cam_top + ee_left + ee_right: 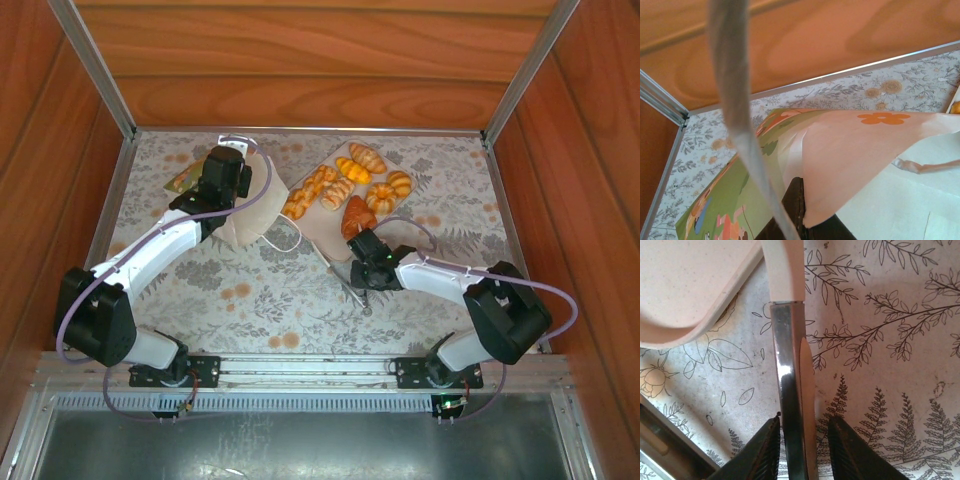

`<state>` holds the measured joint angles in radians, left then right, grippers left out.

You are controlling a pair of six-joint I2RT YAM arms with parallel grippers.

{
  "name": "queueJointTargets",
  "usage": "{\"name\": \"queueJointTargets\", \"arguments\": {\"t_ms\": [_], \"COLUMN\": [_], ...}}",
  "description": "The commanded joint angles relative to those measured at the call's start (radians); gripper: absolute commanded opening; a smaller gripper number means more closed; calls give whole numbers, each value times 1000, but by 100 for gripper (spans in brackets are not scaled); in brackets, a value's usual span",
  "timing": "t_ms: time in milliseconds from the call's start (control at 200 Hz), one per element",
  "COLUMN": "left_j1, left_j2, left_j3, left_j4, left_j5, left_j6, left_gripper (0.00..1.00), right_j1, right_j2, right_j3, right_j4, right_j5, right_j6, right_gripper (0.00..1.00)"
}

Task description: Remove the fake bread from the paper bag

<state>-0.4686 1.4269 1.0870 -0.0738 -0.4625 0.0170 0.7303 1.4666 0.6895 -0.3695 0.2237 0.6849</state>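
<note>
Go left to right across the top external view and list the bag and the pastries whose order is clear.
paper bag → leftmost braided roll → brown triangle pastry → rightmost pumpkin-shaped bun

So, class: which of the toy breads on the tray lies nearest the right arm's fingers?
The dark brown triangle at the tray's near edge; the others are golden-orange and lie farther back.

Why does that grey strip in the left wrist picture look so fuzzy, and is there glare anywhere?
Left wrist view: the strip seems very close to the lens, so it is out of focus, while the paper bag behind is sharper. Right wrist view: a bright glint on the metal tool. Top view: even light, faint shadows.
</note>
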Motion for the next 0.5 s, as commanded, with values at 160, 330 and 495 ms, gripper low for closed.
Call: {"name": "queueJointTargets", "arguments": {"t_ms": [160, 330, 495], "left_j1": [7, 5, 6], "left_j2": [-2, -14, -16], "left_j3": [-5, -6, -4], "left_j4": [22, 23, 23], "left_j5": [19, 22, 22], "left_j6": [-19, -25, -28], "left_gripper": [0, 0, 0], "right_j1": [-8, 5, 81], "right_j2": [-175, -238, -207], "right_j3": [41, 47, 39], "right_j4": [-137, -198, -221], "right_j5": [-10, -40, 13], "right_j6": [-37, -102, -127], "right_gripper": [61, 74, 100]}}
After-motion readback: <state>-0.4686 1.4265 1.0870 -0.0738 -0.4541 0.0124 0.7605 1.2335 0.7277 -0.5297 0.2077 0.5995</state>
